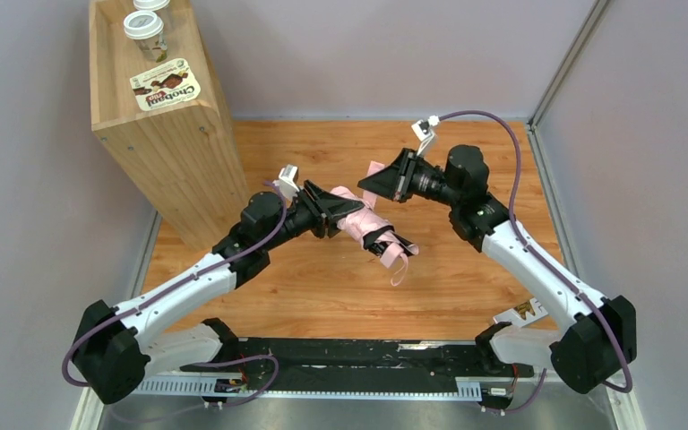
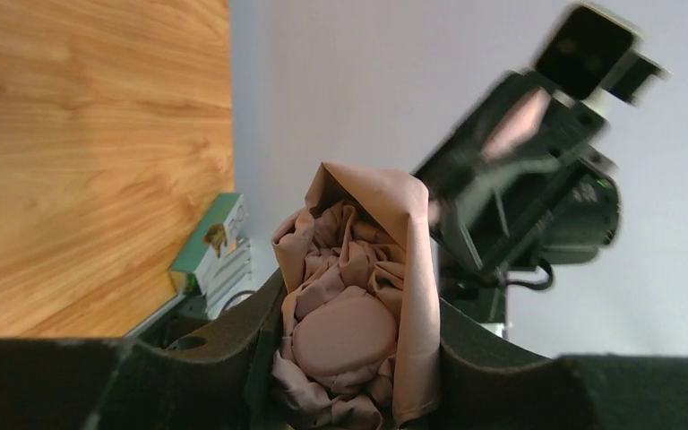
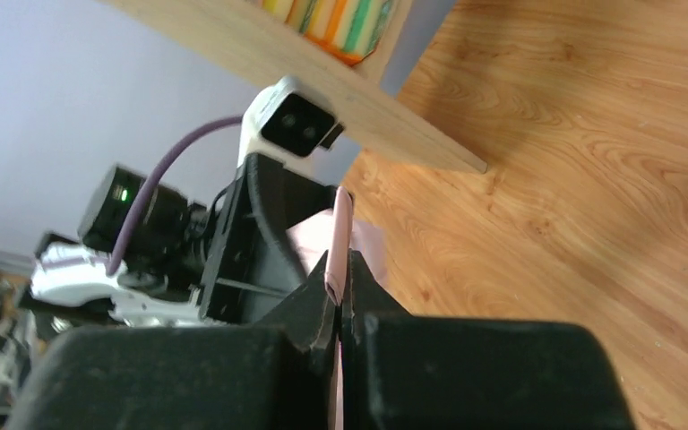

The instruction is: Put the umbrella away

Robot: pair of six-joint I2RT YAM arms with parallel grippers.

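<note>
Umbrella [image 1: 356,224]: collapsed into a crumpled pale pink bundle, tilted, black end lowermost, thin pink strap [image 1: 401,265] hanging loose.

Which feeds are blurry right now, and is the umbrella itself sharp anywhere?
Left wrist view: umbrella fabric sharp, right arm behind it smeared and soft. Right wrist view: pink strap crisp, right pincer an underexposed black mass. Top external view: evenly lit, sharp, no glare.
</note>
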